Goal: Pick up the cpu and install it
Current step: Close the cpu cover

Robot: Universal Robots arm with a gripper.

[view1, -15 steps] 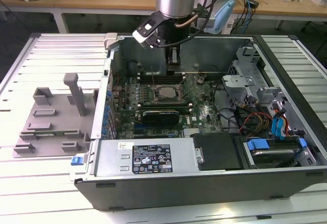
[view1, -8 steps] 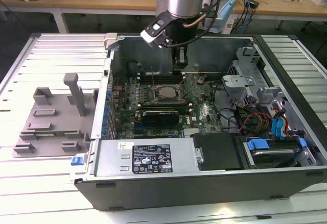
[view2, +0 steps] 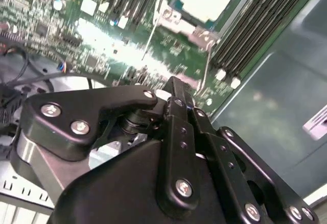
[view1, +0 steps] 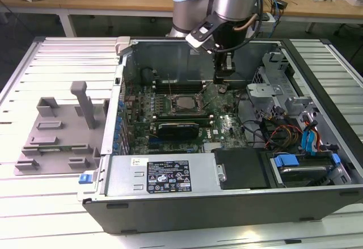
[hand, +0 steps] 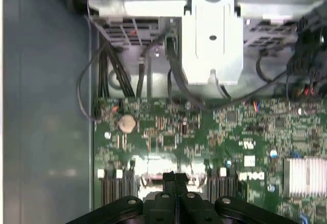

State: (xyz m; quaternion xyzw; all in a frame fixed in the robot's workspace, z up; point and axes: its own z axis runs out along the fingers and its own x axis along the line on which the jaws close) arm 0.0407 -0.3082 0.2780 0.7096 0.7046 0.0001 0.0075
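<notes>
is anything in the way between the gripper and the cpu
Nothing visible blocks it. The cpu lies in the socket, and the gripper hangs over the motherboard at the exterior view's right of it. In the second wrist view, only a low socket lever lies between them.

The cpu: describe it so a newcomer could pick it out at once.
Find the open computer case on the slatted table, then the green motherboard on its floor. The cpu is the flat silvery square in the dark socket frame between the memory slots, its smooth blank top unlike the cluttered board around.
</notes>
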